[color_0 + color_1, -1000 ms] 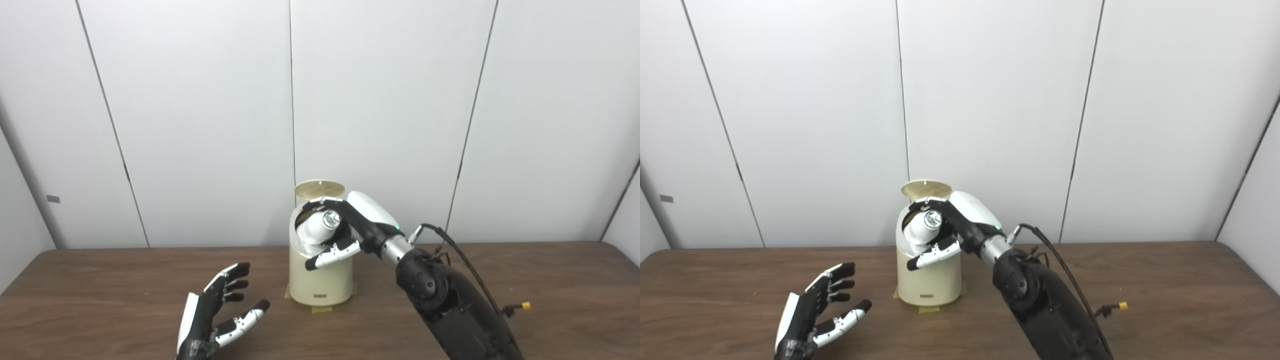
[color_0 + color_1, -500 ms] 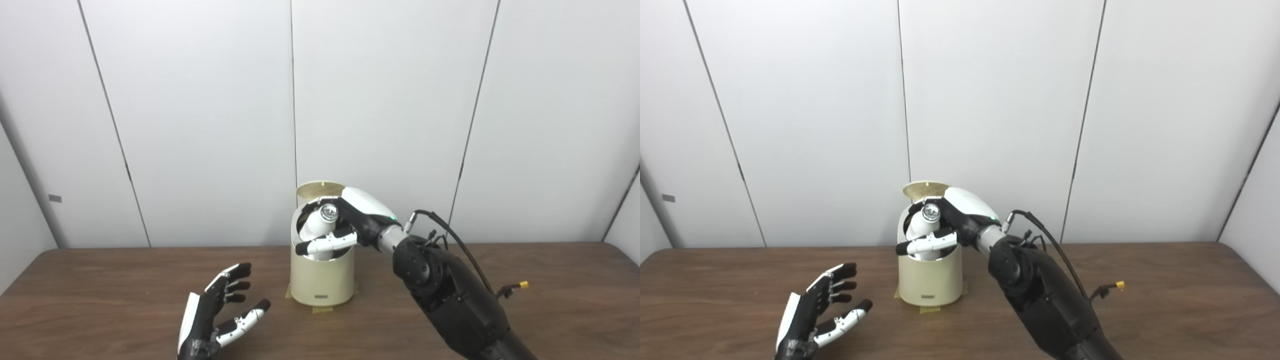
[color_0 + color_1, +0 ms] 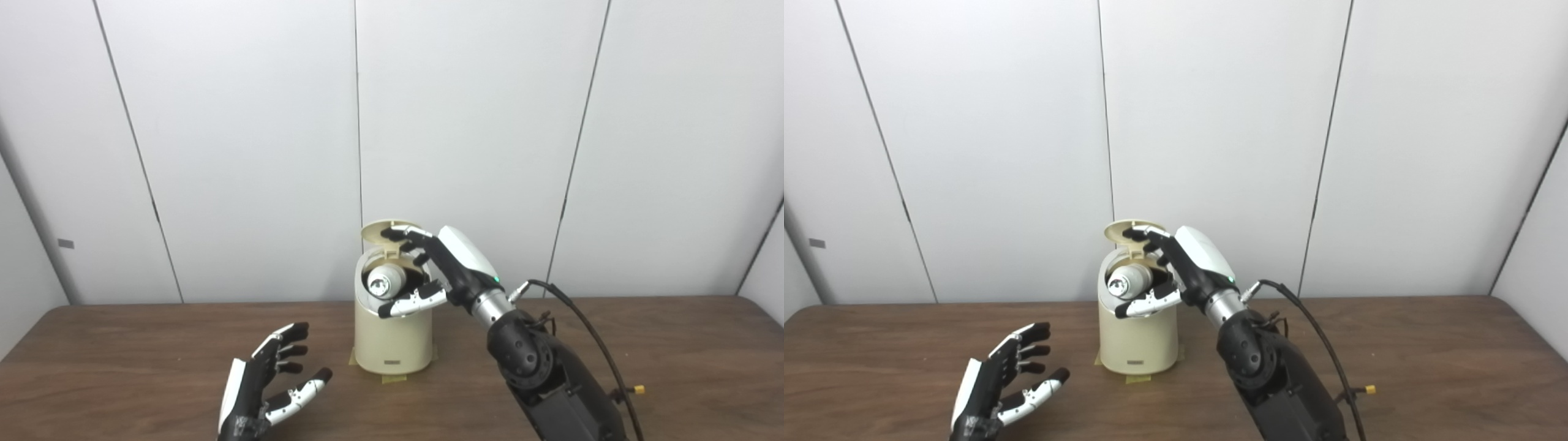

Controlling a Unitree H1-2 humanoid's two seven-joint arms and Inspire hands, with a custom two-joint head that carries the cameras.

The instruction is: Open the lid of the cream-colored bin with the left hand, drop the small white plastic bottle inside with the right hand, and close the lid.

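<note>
The cream-colored bin (image 3: 392, 343) stands at the middle of the table with its round lid (image 3: 383, 231) tipped up at the back. The small white plastic bottle (image 3: 386, 280) lies in the bin's mouth, its end facing me. My right hand (image 3: 438, 269) is above and to the right of the opening, fingers spread apart and off the bottle; the fingertips (image 3: 395, 233) are up by the lid. My left hand (image 3: 266, 383) rests open, palm facing right, over the table to the front left of the bin. The same scene shows in the right eye view, with the bin (image 3: 1136, 340) and bottle (image 3: 1128, 282).
The brown table (image 3: 122, 361) runs wall to wall, with white wall panels behind. The bin is taped down at its base (image 3: 392, 378). A black cable with a yellow tip (image 3: 637, 389) hangs by my right forearm.
My right hand has opened and let go of the bottle, which has sunk and turned into the bin's mouth. The hand has lifted toward the lid. The left hand has stayed still.
</note>
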